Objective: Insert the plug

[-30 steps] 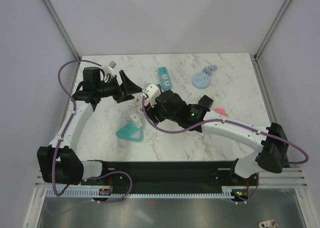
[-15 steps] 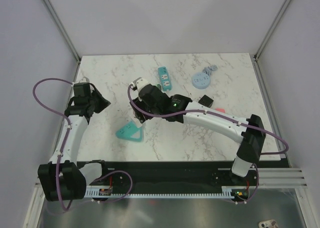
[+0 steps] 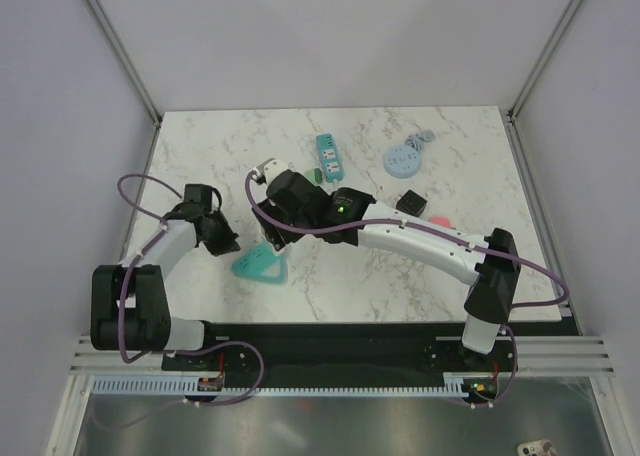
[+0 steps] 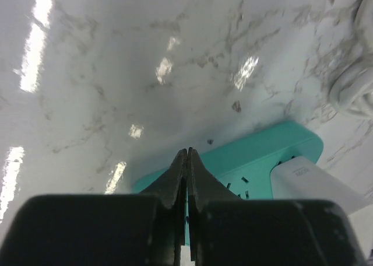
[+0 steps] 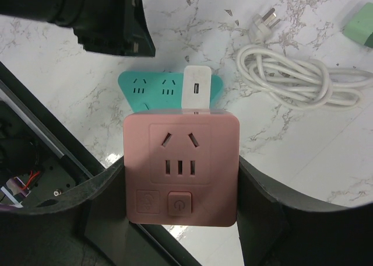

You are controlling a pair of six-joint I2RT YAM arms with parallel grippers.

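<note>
Fingers (image 5: 102, 205) of the right gripper (image 5: 181, 161) clamp a pink adapter (image 5: 181, 135) short of the teal power strip (image 5: 145, 86), so insertion looks not yet done; left gripper (image 4: 187, 161) is pinched together, empty

The counter (image 3: 350, 276) is white marble with grey veins. A triangular strip (image 5: 145, 85) is teal, and the adapter (image 5: 198, 90) on it is white. The socket (image 5: 180, 149) in the black right end effector (image 5: 179, 164) is pink, with buttons in a darker pink. The left end effector (image 4: 187, 155) is black. The cable (image 5: 297, 76) is white. The left arm (image 3: 168, 244) and right arm (image 3: 420, 241) are white and black, their wires (image 3: 128, 191) purple. A long strip (image 3: 328, 156) is teal and a disc (image 3: 403, 159) grey-blue.
</note>
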